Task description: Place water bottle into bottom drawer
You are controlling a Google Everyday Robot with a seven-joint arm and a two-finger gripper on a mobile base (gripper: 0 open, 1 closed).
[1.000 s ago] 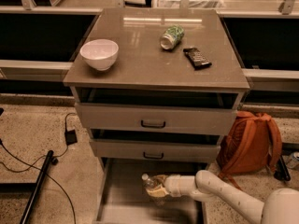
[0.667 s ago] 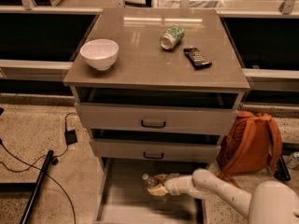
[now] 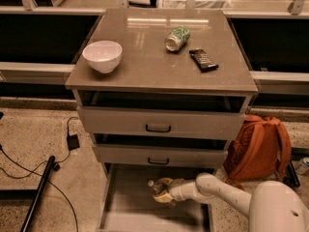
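As it overhangs drawer (image 3: pixel 120 212), gripper (image 3: pixel 164 192) half-hides bottle (image 3: pixel 152 184).

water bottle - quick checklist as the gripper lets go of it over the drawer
1. Bottom drawer pulled open: ok.
2. Gripper over the open drawer, right of its middle: ok.
3. Gripper opening around the water bottle: ok.
4. Drawer floor beneath the bottle bare: ok.
5. Bottle already touching the drawer floor: cannot tell.
6. Bowl and can up on the cabinet top, out of the way: ok.
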